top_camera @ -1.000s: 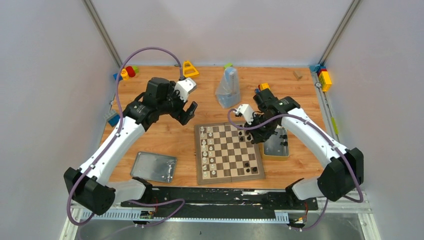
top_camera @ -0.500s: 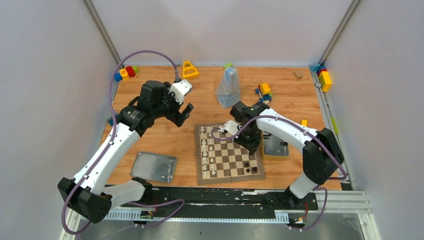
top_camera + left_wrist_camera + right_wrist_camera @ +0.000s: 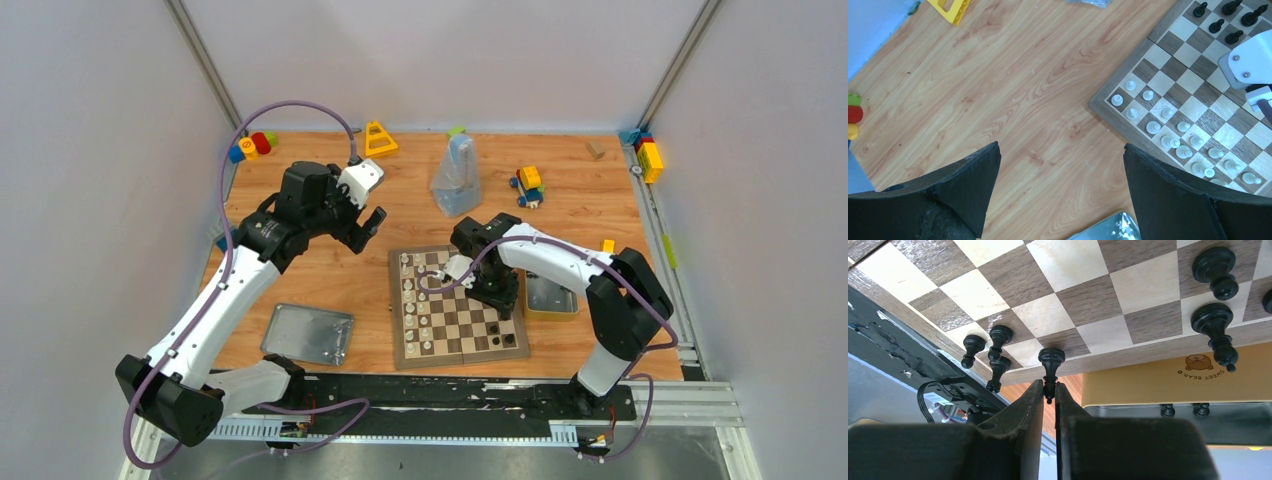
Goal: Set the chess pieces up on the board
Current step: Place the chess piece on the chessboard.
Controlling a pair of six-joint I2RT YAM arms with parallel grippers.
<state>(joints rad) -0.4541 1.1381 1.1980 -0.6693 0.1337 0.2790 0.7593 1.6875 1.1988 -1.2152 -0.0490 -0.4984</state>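
Swinging in from over the tin, my right claw (image 3: pixel 1048 390) has come to hang above the outer edge of the chessboard (image 3: pixel 1083 300), while my left arm has drawn back a little and settled. My right claw is pinched almost shut on a black bishop (image 3: pixel 1050 362). Its head sits between my fingertips and its base points at an edge square. I cannot tell whether the base already touches the wood.

Just to one side of the claw, three more black pieces (image 3: pixel 999 335) stand close together along that same edge row. Two larger ones (image 3: pixel 1215 325) stand further off on the other side. Right beside the claw, just past the board's rim, is the yellow-walled tin (image 3: pixel 1148 375), with two more dark figures inside it.

My left claw (image 3: pixel 1060 155) is spread wide and holds nothing. It hovers over bare wooden tabletop (image 3: pixel 1013 90), well apart from the right claw. Off towards its right finger lies the near corner of the board, where the white pieces (image 3: pixel 1168 140) stand in two rows. Nearer my base than that claw, the silver lid (image 3: pixel 308 333) lies flat on the table.
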